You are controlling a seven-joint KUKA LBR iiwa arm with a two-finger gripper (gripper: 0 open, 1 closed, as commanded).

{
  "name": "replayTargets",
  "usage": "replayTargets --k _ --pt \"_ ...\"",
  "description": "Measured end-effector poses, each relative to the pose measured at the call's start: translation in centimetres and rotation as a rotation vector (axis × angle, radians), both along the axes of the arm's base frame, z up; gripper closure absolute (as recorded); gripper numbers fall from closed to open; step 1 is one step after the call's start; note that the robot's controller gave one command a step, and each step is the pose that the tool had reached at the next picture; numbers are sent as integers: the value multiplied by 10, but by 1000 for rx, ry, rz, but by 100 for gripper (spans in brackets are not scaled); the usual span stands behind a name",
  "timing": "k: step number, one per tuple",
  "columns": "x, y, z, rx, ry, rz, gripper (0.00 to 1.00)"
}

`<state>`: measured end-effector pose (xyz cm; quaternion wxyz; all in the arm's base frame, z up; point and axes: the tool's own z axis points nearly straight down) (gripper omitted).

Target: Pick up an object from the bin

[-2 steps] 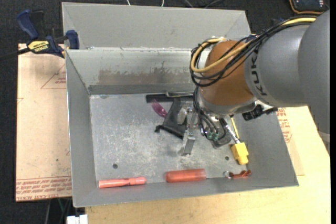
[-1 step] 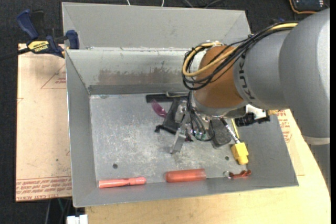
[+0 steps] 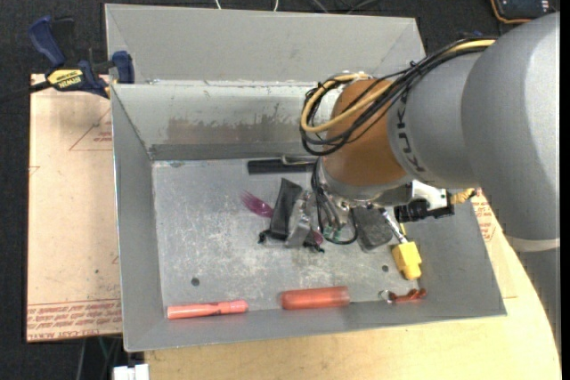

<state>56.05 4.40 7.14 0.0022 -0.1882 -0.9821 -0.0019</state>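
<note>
1. From my remote desk I saw the arm (image 3: 499,129) stretched in from the right, its orange wrist cover (image 3: 356,147) looped with yellow and black cables, above the grey metal bin (image 3: 134,218)
2. The gripper (image 3: 307,225) pointed down at the middle of the bin floor and sat low, close to the metal
3. I could not tell how far the tool was open or whether it had hold of anything, because the wrist covered much of it and the dark parts beneath ran together
4. The thing nearest the tool was a black slab-like piece (image 3: 287,205), which stood tilted at the centre of the floor, just to the gripper's left in my view; I could not tell whether the two touched
5. A small purple scrap (image 3: 259,206) lay just beside that black piece, on the side away from the gripper
6. A thin black bar (image 3: 272,165) lay flat near the foot of the back wall, apart from the black slab-like piece and behind it
7. A yellow block (image 3: 407,260) lay on the floor below the wrist, towards the front right, near the gripper but apart from it
8. Along the front wall I saw a salmon-pink marker (image 3: 207,310) at the left, an orange-red cylinder (image 3: 315,299) about the middle, and a small red bit (image 3: 405,295) to the right, just in front of the yellow block
9. Those three front things lay flat and well apart from the gripper
</note>
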Motion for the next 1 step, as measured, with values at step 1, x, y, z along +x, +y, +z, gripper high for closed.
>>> replayTargets --k 1 --pt "0 0 0 0 0 -1 100"
